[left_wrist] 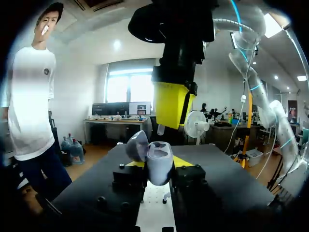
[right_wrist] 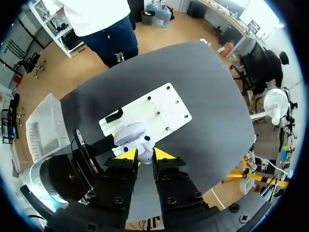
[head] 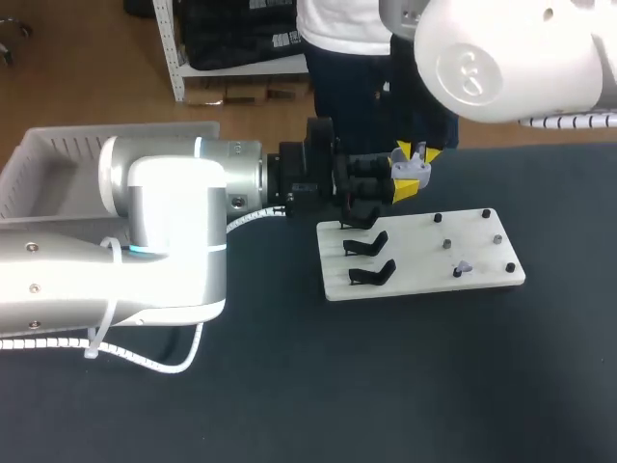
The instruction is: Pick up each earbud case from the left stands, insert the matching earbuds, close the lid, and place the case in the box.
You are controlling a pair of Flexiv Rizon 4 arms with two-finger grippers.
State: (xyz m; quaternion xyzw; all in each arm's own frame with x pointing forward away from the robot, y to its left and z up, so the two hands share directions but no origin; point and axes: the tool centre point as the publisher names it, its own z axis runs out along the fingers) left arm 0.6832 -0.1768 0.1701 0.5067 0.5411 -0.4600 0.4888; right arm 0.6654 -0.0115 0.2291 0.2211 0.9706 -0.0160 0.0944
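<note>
— Where is the case (head: 414, 170)?
— Lid open, held above the table at twelve o'clock from the white board (head: 415, 275); the left gripper (left_wrist: 155, 164) is clenched on it from both sides.
— And the right gripper (right_wrist: 145, 154)?
— Just above the case; it grips a small pale thing; the box (head: 67, 145) lies at ten o'clock from the board.

White-silver left arm (head: 164, 231) w/ coiled white cable (head: 145, 359), black wrist (head: 307, 178), yellow-tipped jaws; glossy white right arm (head: 511, 58)
</note>
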